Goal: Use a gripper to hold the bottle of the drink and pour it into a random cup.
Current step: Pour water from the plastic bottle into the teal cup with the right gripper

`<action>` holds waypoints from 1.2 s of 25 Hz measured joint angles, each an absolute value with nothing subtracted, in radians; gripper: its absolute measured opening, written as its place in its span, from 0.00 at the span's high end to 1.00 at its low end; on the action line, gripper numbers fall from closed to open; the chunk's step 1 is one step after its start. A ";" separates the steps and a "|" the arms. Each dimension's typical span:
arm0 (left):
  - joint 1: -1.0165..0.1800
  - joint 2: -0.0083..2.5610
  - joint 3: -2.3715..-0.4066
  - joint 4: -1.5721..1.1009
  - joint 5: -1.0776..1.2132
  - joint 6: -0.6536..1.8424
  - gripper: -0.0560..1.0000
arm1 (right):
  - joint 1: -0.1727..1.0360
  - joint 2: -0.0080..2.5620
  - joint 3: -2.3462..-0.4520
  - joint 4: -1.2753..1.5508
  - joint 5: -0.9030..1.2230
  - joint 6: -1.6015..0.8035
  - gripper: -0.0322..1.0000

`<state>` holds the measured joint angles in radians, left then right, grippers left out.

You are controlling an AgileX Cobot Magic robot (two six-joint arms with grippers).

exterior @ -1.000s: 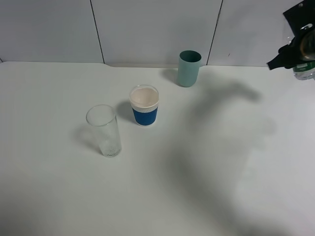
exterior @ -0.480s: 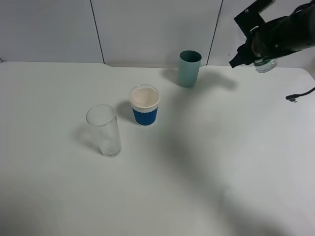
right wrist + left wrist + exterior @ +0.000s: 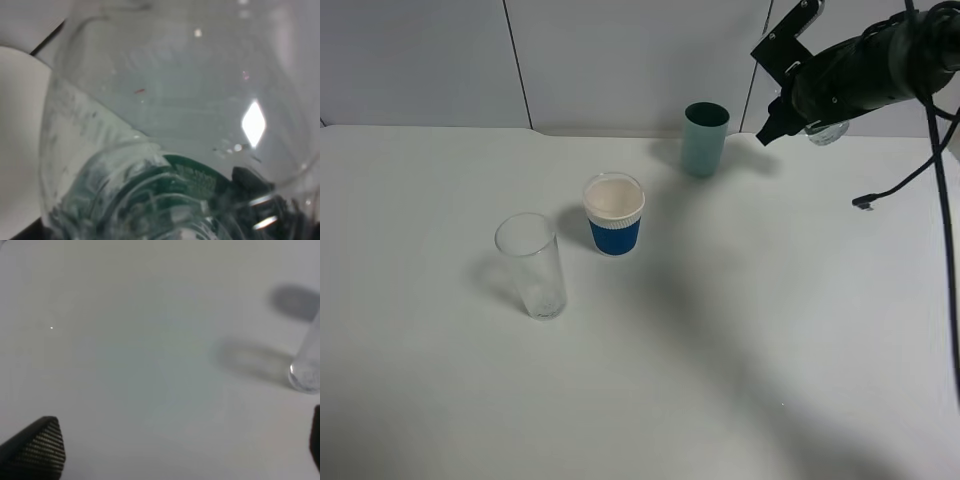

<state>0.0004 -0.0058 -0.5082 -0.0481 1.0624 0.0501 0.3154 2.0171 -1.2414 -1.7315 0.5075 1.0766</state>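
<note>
In the exterior high view my right gripper [image 3: 812,112] hangs above the table's back right, shut on the bottle [image 3: 827,131]. Only the bottle's clear lower end shows beneath the black arm. It is held in the air, to the right of the teal-green cup [image 3: 704,138] and apart from it. The cup stands upright near the back wall. Up close in the right wrist view, the bottle [image 3: 165,125] with its dark green label [image 3: 195,182] fills the picture. In the left wrist view my left gripper [image 3: 177,445] is open over bare table, with nothing between its fingertips [image 3: 40,445].
A white paper cup with a blue sleeve [image 3: 614,214] stands mid-table. A tall clear glass [image 3: 532,265] stands to its front left, and its base [image 3: 304,372] shows in the left wrist view. A black cable [image 3: 890,185] hangs from the right arm.
My right arm has carried the bottle leftward from the right edge of the view, closer to the teal-green cup. The cups and the glass have stayed put.
</note>
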 joint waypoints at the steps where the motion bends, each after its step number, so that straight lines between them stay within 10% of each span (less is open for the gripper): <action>1: 0.000 -0.006 -0.508 -0.048 1.062 0.050 0.01 | 0.319 2.017 -1.242 -1.732 0.510 1.057 0.46; 30: 0.000 -0.006 -0.508 -0.048 1.062 0.050 0.01 | 0.398 2.018 -1.243 -1.731 0.684 0.866 0.46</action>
